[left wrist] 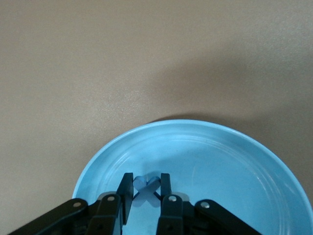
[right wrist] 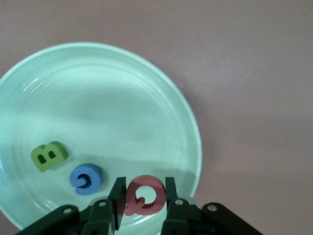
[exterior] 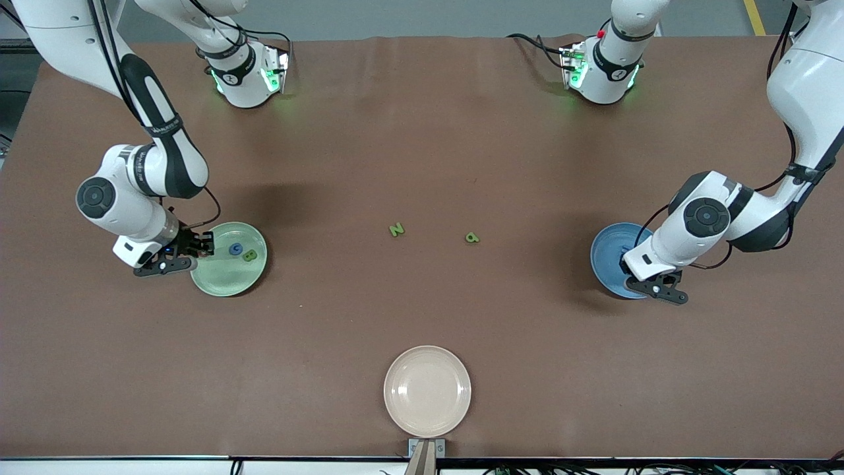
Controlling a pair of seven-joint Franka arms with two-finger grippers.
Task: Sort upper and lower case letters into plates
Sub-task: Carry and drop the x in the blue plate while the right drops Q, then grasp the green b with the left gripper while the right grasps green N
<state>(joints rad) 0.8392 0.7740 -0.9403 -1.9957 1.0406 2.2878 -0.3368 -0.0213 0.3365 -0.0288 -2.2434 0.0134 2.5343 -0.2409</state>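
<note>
Both tools hold letters: right tool (right wrist: pixel 143 197) pinches pink Q (right wrist: pixel 144 196) over green plate (right wrist: pixel 161 98), left tool (left wrist: pixel 145 192) blue x (left wrist: pixel 146 185) over blue plate (left wrist: pixel 234 161). Your letters look light, stiff and small; take them across flat sides.

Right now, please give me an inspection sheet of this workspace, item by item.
Surface: brown table, two loose letters in the middle.
Job's things: blue G and green B in green plate; green N and green p loose mid-table.
Clutter: cream plate, nothing in it.
Hands: right hand shut on pink Q over green plate; left hand shut on blue x over blue plate.
Cables: along arms.
Surroundings: two more robot arms at the back, grey floor behind.
</note>
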